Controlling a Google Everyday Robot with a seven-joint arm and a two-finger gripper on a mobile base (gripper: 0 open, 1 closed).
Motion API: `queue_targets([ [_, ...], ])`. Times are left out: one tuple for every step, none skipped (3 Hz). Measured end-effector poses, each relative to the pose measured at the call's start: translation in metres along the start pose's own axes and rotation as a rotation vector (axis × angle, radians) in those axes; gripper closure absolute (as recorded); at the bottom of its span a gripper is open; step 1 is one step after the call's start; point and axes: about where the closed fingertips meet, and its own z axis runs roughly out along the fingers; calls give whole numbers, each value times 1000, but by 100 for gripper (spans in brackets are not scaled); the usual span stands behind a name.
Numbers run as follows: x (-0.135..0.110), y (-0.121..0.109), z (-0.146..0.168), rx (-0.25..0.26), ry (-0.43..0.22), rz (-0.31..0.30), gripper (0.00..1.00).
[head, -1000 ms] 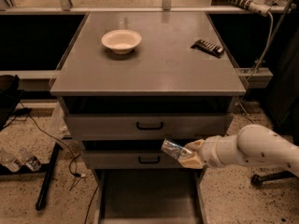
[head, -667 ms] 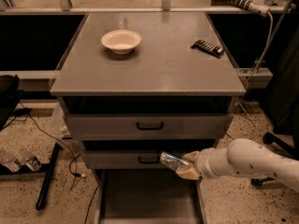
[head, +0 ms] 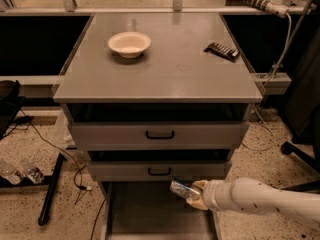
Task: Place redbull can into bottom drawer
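The redbull can (head: 181,189), slim and silvery with bluish marks, lies tilted in my gripper (head: 192,195) at the end of my white arm, which reaches in from the lower right. The gripper is shut on the can and holds it above the right rear part of the bottom drawer (head: 150,214), just under the front of the middle drawer (head: 159,171). The bottom drawer is pulled open, a grey flat tray with low side walls.
On the cabinet top (head: 165,69) sit a white bowl (head: 129,43) and a dark ribbed bar-shaped object (head: 221,51). The top drawer (head: 160,134) is closed. Cables, a black pole (head: 51,188) and bottles (head: 20,172) lie on the floor at left.
My arm has dropped lower and moved left, carrying the can down from the middle drawer's front to over the open bottom drawer.
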Motion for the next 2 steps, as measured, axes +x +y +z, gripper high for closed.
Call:
queue_targets([
  [25,0,19,11,-47,78,100],
  [25,0,19,11,-47,78,100],
])
